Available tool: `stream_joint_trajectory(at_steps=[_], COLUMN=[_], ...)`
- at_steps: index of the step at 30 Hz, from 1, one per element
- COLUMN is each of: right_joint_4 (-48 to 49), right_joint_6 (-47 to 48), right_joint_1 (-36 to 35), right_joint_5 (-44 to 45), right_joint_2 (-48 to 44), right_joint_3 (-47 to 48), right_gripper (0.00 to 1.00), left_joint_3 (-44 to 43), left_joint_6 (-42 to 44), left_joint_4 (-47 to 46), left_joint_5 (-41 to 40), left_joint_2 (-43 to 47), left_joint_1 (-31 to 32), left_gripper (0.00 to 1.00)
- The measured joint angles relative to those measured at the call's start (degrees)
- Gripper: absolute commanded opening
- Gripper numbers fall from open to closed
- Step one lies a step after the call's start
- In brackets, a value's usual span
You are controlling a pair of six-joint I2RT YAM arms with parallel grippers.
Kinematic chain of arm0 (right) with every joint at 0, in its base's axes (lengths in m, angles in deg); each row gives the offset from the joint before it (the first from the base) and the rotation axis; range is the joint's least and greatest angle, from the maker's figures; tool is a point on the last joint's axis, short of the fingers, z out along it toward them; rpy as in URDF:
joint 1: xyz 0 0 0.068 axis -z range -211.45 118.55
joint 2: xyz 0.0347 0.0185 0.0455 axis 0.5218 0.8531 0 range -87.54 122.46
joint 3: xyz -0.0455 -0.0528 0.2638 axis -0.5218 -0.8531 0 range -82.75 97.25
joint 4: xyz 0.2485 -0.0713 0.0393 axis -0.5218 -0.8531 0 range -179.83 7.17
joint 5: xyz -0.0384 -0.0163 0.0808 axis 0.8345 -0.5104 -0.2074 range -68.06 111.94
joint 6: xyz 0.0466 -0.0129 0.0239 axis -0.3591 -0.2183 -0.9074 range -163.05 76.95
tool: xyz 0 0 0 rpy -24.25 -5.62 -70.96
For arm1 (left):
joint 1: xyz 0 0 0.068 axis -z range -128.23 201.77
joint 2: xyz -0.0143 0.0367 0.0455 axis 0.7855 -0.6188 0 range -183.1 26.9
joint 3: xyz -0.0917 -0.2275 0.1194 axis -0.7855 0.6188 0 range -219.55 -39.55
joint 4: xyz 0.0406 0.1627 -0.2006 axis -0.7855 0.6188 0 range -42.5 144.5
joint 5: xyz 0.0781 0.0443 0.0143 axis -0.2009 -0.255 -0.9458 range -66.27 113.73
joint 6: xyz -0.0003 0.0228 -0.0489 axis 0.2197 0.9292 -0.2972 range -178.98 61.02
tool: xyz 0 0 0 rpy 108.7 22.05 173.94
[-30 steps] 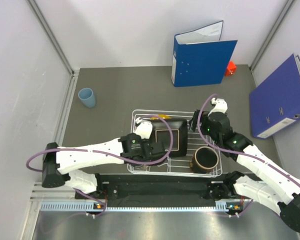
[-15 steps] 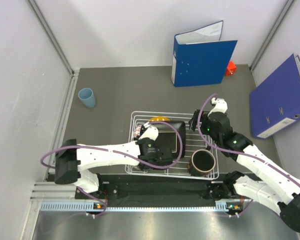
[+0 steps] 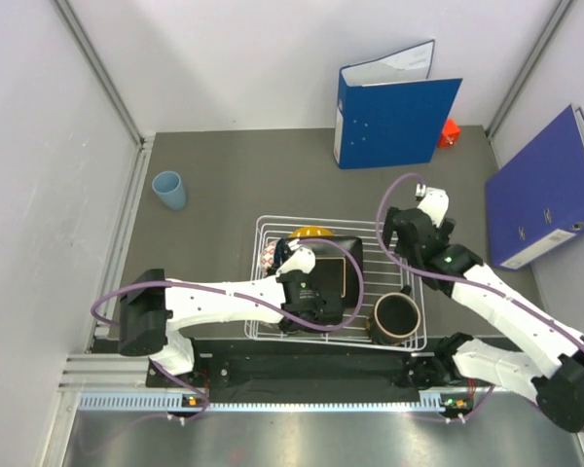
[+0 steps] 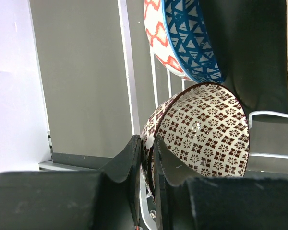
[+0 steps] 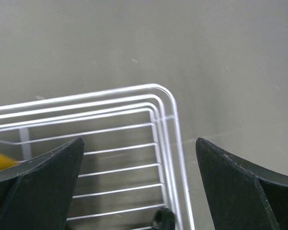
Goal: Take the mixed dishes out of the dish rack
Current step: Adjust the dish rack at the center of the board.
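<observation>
In the left wrist view my left gripper is shut on the rim of a small bowl with a brown-and-white patterned inside. Just beyond it a second bowl, blue triangles inside and red-and-white outside, leans by the black square plate. From above, the white wire dish rack holds the black plate, a yellow dish behind it and a dark brown mug at its near right. My right gripper hangs open over the rack's far right corner, holding nothing.
A light blue cup stands on the grey table left of the rack. Two blue ring binders stand at the back and at the right, with a small red block between them. Walls close in both sides.
My left arm has swung right while its gripper has barely moved, still shut on the patterned bowl. The right gripper has moved slightly back towards the rack's far right corner.
</observation>
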Motion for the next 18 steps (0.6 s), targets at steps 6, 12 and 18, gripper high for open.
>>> stream_joint_trajectory(at_steps=[6, 12, 18], right_joint_4=[-1.49, -0.50, -0.57], right_joint_6=[-2.03, -3.02, -0.96], right_joint_1=[0.48, 0.92, 2.78], right_joint_5=[1.64, 1.25, 3.13], right_joint_2=[7.28, 12.83, 15.74], right_joint_3=[-0.07, -1.20, -2.23], right_gripper=[1.00, 0.84, 0.05], left_joint_3=[-0.02, 0.00, 0.26], left_joint_6=[0.00, 0.00, 0.20], left_joint_4=[-0.09, -0.24, -0.61], left_joint_5=[0.04, 0.09, 0.11], left_joint_2=[0.20, 0.55, 1.33], left_joint_1=[0.00, -0.02, -0.83], left_gripper=[0.00, 0.00, 0.00])
